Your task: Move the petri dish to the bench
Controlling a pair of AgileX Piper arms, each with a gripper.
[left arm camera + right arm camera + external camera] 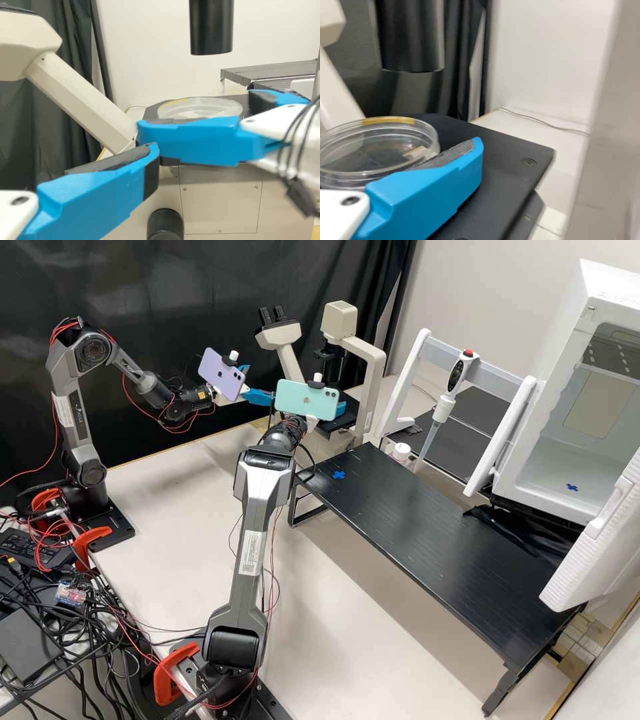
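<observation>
The petri dish (pixel 377 150) lay flat on the black microscope stage (pixel 512 160), in from its edge, between the widely parted right jaws (pixel 341 408); contact couldn't be told. The left jaws (pixel 262 383) hung apart, empty, nearby.

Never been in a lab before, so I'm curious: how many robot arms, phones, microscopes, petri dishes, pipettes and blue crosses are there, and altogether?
Robot arms: 2
Phones: 2
Microscope: 1
Petri dish: 1
Pipette: 1
Blue crosses: 2
Total: 9
</observation>
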